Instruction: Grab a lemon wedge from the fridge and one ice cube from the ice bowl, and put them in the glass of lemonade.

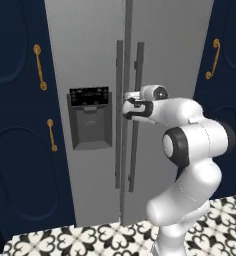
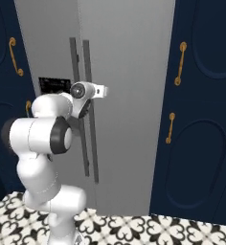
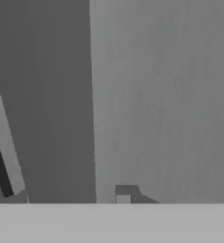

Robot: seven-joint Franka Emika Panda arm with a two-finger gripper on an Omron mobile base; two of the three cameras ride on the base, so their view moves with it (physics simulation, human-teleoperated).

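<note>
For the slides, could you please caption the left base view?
White arm reaches its gripper to the dark bar handles of the slightly open grey fridge, between navy cabinets.

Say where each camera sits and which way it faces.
Left base view: behind the arm, left; faces the slightly open fridge; arm rises lower right, gripper by the handles.
Right base view: behind, right; same fridge, arm lower left.
Hand view: on the hand, close against the grey door.
Both base views share fridge, handles, navy cabinets, patterned floor.

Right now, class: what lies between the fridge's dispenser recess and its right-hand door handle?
In the left base view, between dispenser recess and right-hand handle stand the left door's handle, the door seam, and the gripper.
</note>
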